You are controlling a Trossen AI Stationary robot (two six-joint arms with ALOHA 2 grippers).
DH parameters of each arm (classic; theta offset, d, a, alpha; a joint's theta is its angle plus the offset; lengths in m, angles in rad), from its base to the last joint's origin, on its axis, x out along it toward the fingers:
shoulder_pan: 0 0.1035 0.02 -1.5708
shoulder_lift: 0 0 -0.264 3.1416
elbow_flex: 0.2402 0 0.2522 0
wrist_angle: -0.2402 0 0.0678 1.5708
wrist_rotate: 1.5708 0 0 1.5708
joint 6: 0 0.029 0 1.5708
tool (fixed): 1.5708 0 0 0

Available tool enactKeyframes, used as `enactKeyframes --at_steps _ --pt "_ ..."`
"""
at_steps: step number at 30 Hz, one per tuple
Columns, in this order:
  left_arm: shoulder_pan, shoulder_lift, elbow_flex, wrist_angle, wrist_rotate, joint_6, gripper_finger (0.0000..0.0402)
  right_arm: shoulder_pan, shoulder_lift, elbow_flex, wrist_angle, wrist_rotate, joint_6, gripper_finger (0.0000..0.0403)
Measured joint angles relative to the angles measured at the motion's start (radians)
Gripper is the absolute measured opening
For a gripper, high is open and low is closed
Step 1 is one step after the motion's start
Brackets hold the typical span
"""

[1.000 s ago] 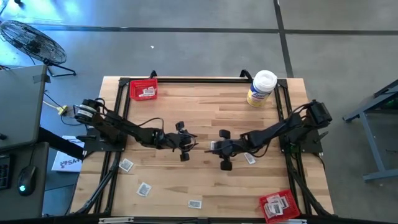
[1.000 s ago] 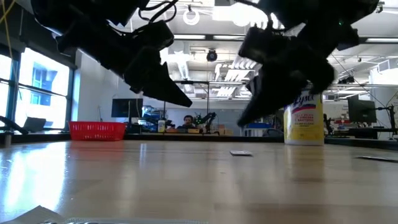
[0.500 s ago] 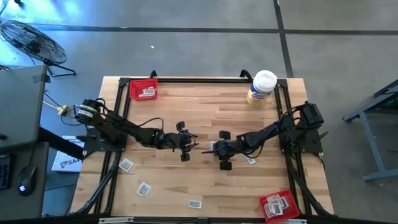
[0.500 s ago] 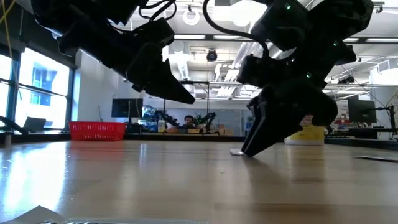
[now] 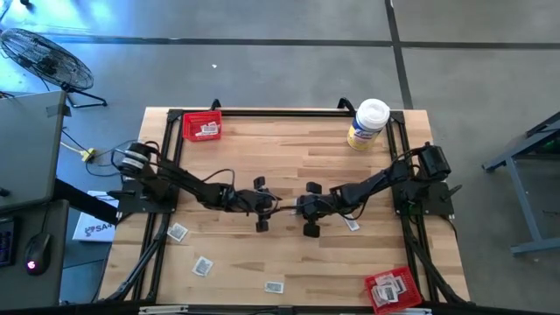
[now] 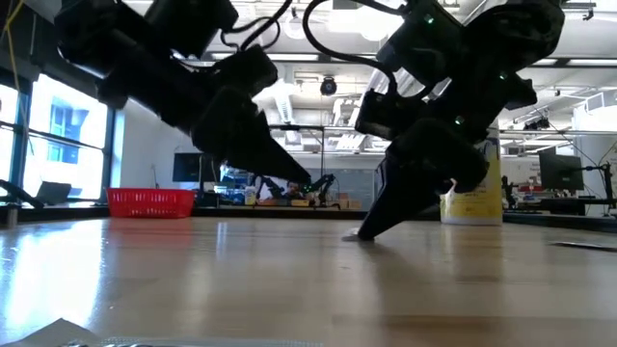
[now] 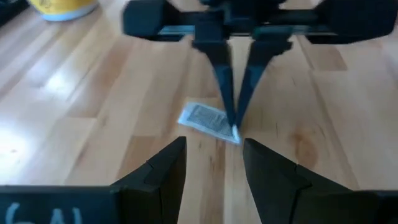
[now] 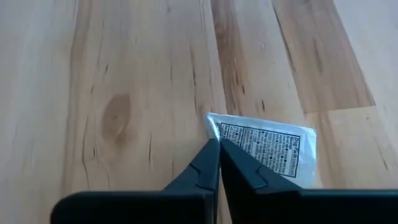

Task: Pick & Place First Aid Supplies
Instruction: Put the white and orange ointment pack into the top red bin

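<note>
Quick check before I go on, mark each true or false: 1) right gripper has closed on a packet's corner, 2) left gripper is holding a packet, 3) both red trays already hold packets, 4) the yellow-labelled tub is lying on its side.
1) True: the right gripper is shut on the corner of a packet at mid-table.
2) False: the left gripper is open and empty, facing the right one.
3) True: the far-left tray and the near-right tray each hold packets.
4) False: the tub stands upright at the far right corner.
</note>
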Motion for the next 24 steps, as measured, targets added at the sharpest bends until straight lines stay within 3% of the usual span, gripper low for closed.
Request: enactKeyframes --at_steps 14,24 --pt "0.000 0.045 0.013 0.090 0.072 0.170 0.0156 -0.001 -0.135 -0.008 0.046 -0.095 0.254 0.0003" --pt "0.000 0.084 0.095 0.048 0.113 0.296 0.0156 -0.001 -0.136 -0.006 0.267 -0.114 0.418 0.0004"
